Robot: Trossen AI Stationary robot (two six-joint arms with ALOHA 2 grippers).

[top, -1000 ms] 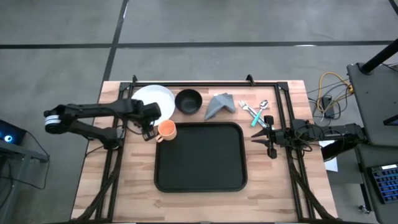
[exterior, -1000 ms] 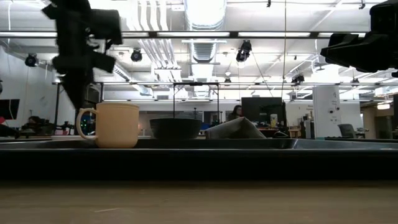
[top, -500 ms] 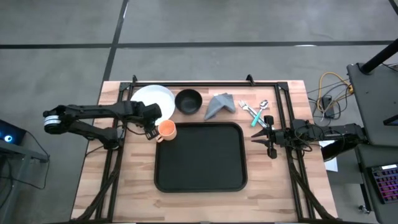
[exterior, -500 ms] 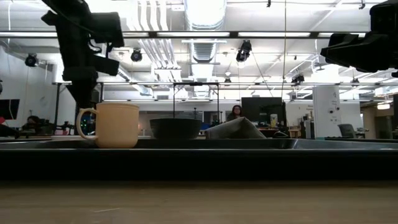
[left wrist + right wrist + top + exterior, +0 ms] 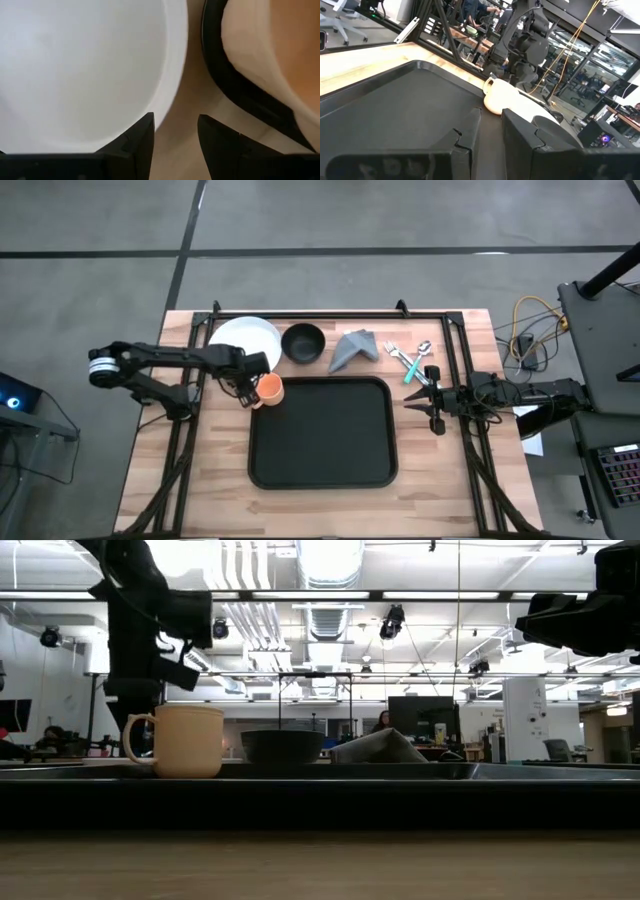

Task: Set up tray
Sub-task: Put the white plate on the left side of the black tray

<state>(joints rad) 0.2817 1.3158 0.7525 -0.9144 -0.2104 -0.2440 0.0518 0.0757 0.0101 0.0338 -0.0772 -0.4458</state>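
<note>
The black tray (image 5: 320, 442) lies in the middle of the table. An orange cup (image 5: 268, 388) stands upright at the tray's far left corner, its handle (image 5: 135, 736) turned toward the table's left. My left gripper (image 5: 246, 388) points down just left of the cup, beside the handle. In the left wrist view its fingers (image 5: 145, 137) are slightly open over bare wood between the white plate (image 5: 75, 65) and the cup (image 5: 270, 45). My right gripper (image 5: 410, 402) waits off the tray's right edge, raised, with a narrow gap between its fingers (image 5: 467, 135).
Along the table's far edge stand the white plate (image 5: 247, 342), a black bowl (image 5: 303, 342), a folded grey napkin (image 5: 353, 347) and cutlery (image 5: 410, 358). Black frame rails run down both sides of the table. Bare wood lies near the tray's near edge.
My left gripper has moved down a little, beside the cup's handle. The cup, the tray and my right arm have kept still.
</note>
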